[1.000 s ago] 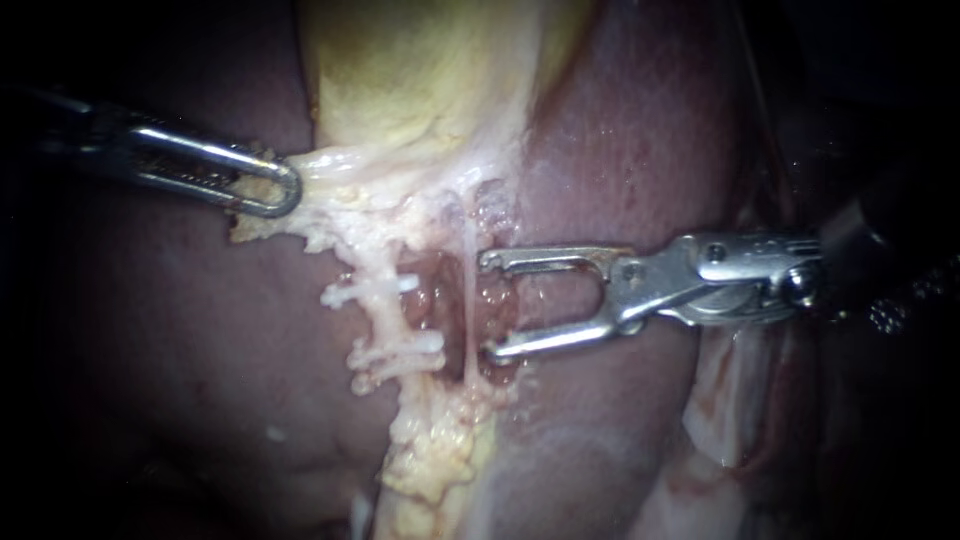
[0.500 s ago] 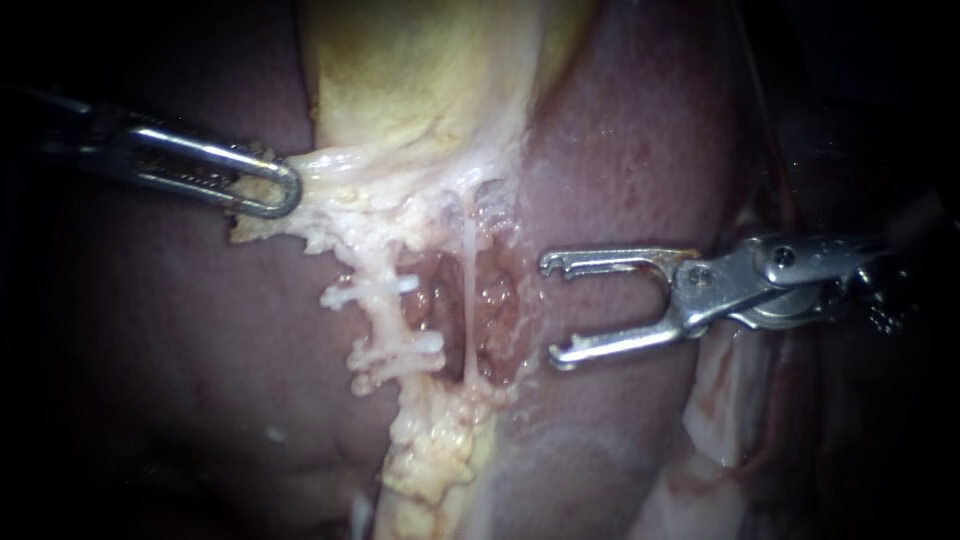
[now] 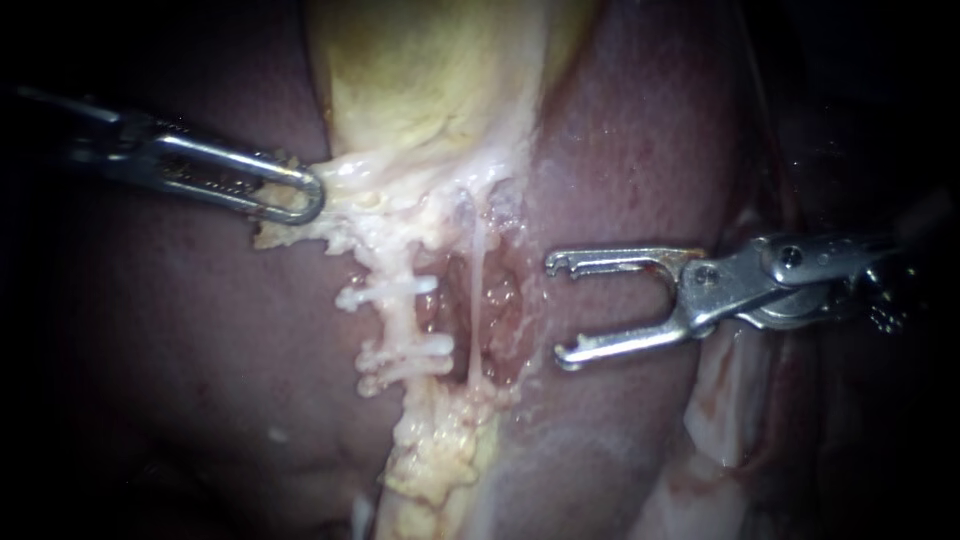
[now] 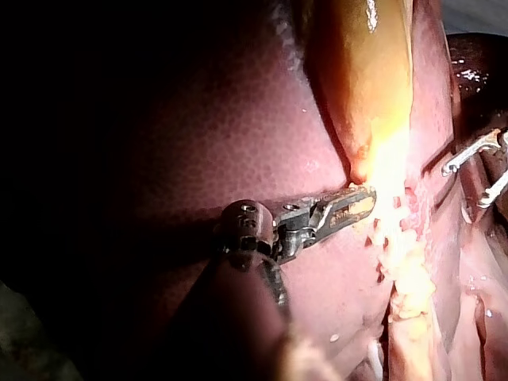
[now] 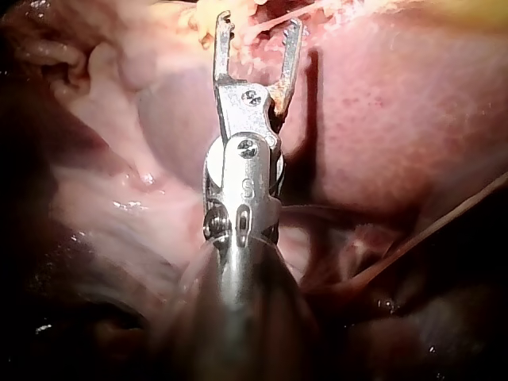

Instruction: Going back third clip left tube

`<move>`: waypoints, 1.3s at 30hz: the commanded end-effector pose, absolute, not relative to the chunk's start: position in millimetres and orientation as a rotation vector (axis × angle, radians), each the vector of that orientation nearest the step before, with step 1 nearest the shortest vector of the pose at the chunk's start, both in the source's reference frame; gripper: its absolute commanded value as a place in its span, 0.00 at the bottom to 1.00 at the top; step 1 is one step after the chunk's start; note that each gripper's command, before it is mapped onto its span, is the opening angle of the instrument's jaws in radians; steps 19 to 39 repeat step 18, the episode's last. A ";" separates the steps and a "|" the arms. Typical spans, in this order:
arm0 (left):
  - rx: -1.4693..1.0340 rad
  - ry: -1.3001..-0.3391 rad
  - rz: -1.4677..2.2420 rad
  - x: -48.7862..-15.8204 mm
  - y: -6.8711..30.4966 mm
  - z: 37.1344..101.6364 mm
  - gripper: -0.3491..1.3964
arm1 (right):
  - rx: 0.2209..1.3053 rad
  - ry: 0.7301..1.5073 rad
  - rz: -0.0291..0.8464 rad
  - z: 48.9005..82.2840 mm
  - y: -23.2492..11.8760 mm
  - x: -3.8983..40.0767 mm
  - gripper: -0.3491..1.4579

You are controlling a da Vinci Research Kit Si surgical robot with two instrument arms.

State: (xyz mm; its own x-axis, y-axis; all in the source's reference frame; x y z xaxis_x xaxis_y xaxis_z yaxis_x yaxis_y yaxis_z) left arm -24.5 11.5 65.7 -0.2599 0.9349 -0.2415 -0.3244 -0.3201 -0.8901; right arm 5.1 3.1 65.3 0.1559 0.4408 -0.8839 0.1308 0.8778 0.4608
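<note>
Pincer of right instrument [image 3: 558, 308]: both jaws spread wide, nothing between them. It stands apart from the left tube on the side away from the other instrument, its tips pointing back toward the tube. Judged to be clear of the clipped site, with the step near its end.

Left tube [image 3: 405, 318]: pale and upright in the opened bed between gallbladder and fat.

Clips [image 3: 388, 293]: white bars across the left tube, one high and a lower group [image 3: 405, 358] that reads as two. The count is not certain.

Thin strand [image 3: 476, 300]: a second, bare tube just beside the left tube, on the right instrument's side.

Pincer of left instrument [image 3: 298, 195]: closed on pale tissue [image 3: 350, 185] above the left tube. It appears to pull this sideways to keep the tube taut and exposed.

Gallbladder [image 3: 420, 80]: yellow, above the left tube.

Liver [image 3: 640, 150]: surrounds the left tube on both sides.
</note>
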 end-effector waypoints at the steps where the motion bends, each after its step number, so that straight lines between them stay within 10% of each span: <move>1: -1.016 -0.924 1.739 -24.8 11.4 66.0 0.00 | 0.492 1.413 0.235 65.3 3.1 5.1 0.47; 39: -1.018 -0.926 1.743 -25.8 11.2 67.1 0.00 | 0.493 1.413 0.234 65.0 3.0 5.1 0.47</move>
